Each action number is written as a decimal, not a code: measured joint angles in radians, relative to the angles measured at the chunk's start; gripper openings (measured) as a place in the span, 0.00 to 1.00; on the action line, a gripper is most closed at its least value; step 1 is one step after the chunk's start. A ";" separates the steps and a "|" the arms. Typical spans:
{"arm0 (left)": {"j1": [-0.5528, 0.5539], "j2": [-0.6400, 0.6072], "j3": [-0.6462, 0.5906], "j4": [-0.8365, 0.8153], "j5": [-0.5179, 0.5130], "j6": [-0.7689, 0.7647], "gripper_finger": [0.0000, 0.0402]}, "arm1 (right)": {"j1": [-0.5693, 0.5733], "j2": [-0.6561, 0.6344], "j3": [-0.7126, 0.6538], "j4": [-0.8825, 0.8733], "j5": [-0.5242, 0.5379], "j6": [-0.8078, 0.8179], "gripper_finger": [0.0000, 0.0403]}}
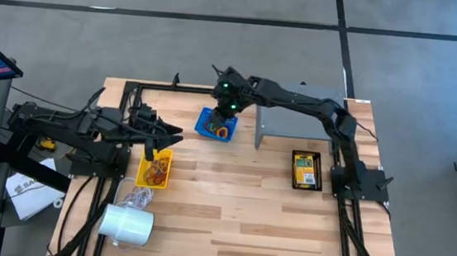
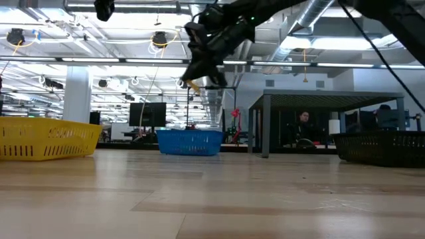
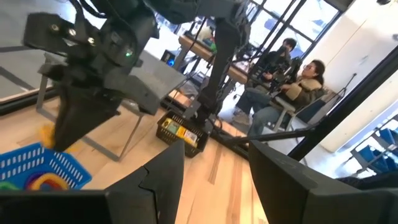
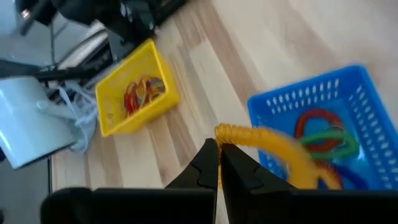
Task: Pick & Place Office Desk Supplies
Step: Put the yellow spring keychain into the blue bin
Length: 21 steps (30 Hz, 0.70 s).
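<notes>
Landmark: blue basket, at the far middle of the tabletop.
Right pincer: hangs just above the blue basket, at its edge toward the yellow basket; fingers together, clamped on one end of a yellow-orange rubber band.
Held band: trails from the fingertips across the blue basket's near wall, off the tabletop.
Left pincer: hovers over the yellow basket, to the left of the blue basket; fingers apart, nothing between them.
Sorted so far: red, green and blue bands lie in the blue basket; a heap of orange and red bands lies in the yellow basket.
Crayon box: in the black tray, well right of the blue basket.
Progress, as a judgement: well under way; the held band is not yet released.
Left to do: probably lower and let go.
</notes>
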 joint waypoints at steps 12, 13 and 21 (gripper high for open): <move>0.000 0.010 -0.001 0.016 0.000 0.000 0.43 | -0.010 0.067 0.047 -0.046 -0.004 -0.001 0.00; 0.000 0.010 -0.001 0.016 0.000 0.000 0.43 | -0.014 0.067 0.046 -0.052 -0.004 -0.004 0.00; 0.000 0.010 -0.001 0.017 0.000 0.000 0.43 | -0.021 0.067 0.045 -0.084 0.001 -0.016 0.00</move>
